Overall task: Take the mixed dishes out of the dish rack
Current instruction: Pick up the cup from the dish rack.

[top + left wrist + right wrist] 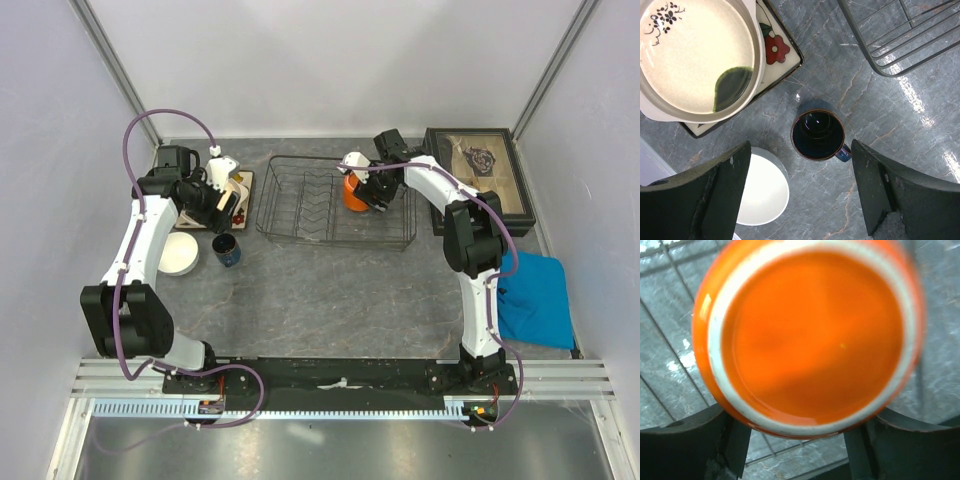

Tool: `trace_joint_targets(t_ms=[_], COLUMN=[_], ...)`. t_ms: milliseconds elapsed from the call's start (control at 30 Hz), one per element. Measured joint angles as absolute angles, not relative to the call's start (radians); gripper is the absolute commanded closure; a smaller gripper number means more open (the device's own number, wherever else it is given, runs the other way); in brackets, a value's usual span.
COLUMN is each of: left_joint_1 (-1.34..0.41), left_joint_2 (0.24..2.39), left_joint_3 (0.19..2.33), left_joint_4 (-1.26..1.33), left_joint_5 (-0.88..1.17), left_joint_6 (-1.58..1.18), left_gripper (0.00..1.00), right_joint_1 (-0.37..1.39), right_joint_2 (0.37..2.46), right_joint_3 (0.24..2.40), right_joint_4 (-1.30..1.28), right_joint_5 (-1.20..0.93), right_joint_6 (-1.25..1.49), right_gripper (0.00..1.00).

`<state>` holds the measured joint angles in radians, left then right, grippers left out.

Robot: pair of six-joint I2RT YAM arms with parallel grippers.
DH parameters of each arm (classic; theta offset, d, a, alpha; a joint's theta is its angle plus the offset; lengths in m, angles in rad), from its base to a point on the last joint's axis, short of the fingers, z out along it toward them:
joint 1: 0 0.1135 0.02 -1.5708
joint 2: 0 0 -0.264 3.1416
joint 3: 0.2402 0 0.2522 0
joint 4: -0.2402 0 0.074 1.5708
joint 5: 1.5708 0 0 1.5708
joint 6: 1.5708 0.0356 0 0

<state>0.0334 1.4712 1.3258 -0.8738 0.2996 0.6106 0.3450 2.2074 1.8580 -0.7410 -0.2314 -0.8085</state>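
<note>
**Right gripper around orange cup in rack; left gripper released over unloaded dishes**

The right gripper [367, 190] is down inside the dish rack [300, 210], near its back right part. Its jaws sit on either side of the orange cup [352, 192]. In the right wrist view the orange cup [807, 335] fills most of the frame and is slightly blurred. A dark finger [685, 445] shows at each lower corner, close against the cup wall. Cannot tell if the pads are pressing on the cup or just beside it. The cup is over the rack wires, and the rest of the rack looks bare.

The left gripper [801, 150] is released, jaws wide with nothing between them, hovering over the desk [340, 290] left of the rack. Below it stands the dark blue mug [817, 135], upright on the desk with its handle toward the lower right. The white bowl [765, 190] sits just beside the mug, not touching it. The cream bowl [695, 55] rests on top of the square cream plate with flower pattern [777, 50]. The curved edge of the bowl is pale. A rack corner is at the top right of the left wrist view.

A black glass-lidded box [478, 178] stands right of the rack. A blue cloth [535, 295] lies near the right arm.
</note>
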Motion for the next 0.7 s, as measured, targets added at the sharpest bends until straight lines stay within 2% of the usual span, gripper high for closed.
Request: trace_joint_targets(t_ms=[467,700], left_joint_1=[0.033,0.033], left_joint_2=[1.473,1.473], left_joint_3=[1.318,1.299], left_joint_4=[-0.858,-0.857], left_joint_5=[0.299,0.298], left_joint_6=[0.611,0.611], left_gripper=[0.13,0.13], right_joint_1=[0.370,0.371], right_joint_2=[2.142,2.142], right_joint_3=[1.752,1.749], right_joint_4=[-0.733,-0.702], right_joint_5=[-0.250,-0.249], right_joint_6=[-0.810,-0.793], right_gripper=[0.34,0.50])
